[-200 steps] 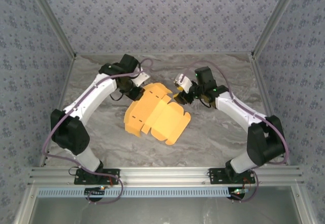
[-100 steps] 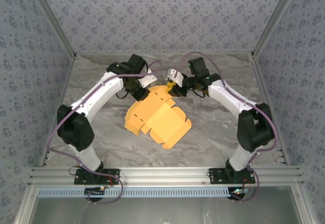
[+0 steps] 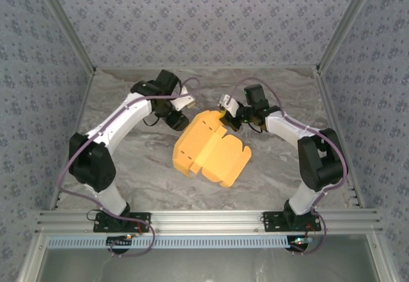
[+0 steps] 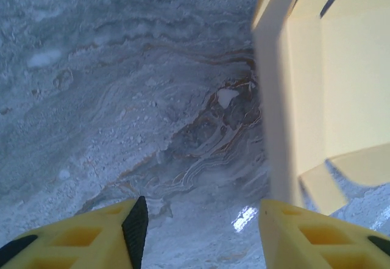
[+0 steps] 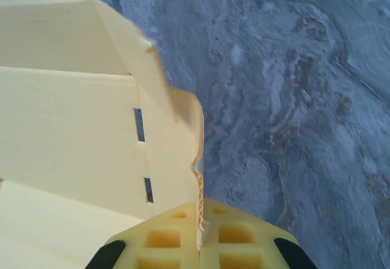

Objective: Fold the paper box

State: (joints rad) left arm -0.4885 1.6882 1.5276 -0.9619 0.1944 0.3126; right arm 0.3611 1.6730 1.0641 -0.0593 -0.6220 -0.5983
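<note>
Paper box part-folded on table, right gripper pinching its edge, left gripper parted beside it

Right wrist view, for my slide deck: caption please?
The right gripper pinches the paper box by its edge flap over the marbled table.

left tool fingers apart, paper box rightward, marble table
</note>
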